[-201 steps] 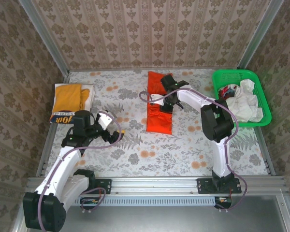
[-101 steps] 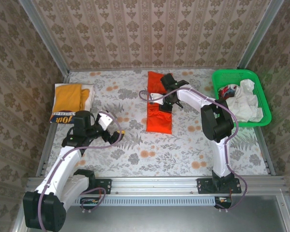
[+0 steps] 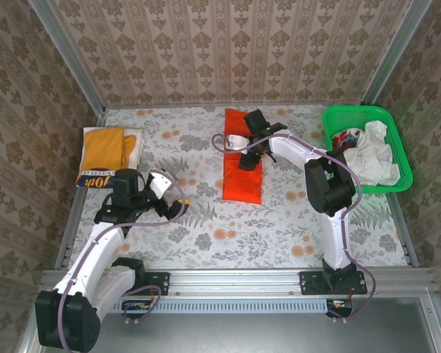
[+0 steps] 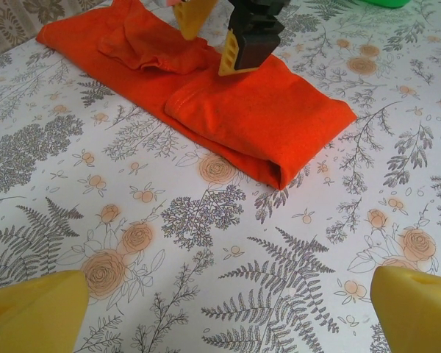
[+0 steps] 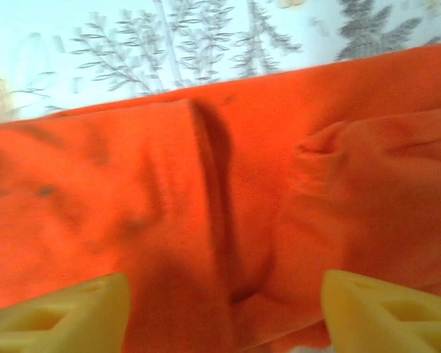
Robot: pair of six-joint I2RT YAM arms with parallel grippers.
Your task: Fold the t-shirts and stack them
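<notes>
Across the flowered table [image 3: 279,220], the long orange-red t-shirt [image 3: 241,184] lies at the middle toward the back, folded into a narrow strip with a rumpled bunch at its far end. At the right back corner sits the green mesh basket [image 3: 356,112], with crumpled white t-shirts [image 3: 371,154] heaped inside. Over on the left edge, well apart from both, the mustard-yellow t-shirt [image 3: 103,151] rests folded, its navy lettered band toward the near side. The right gripper [image 3: 248,158] hangs just over the middle of the orange tee, fingers spread apart with nothing pinched between them; up close only orange cloth [image 5: 95,206] lies beneath them. The left gripper [image 3: 180,206] hovers above bare table near the strip's near end, its fingers spread wide and empty.
</notes>
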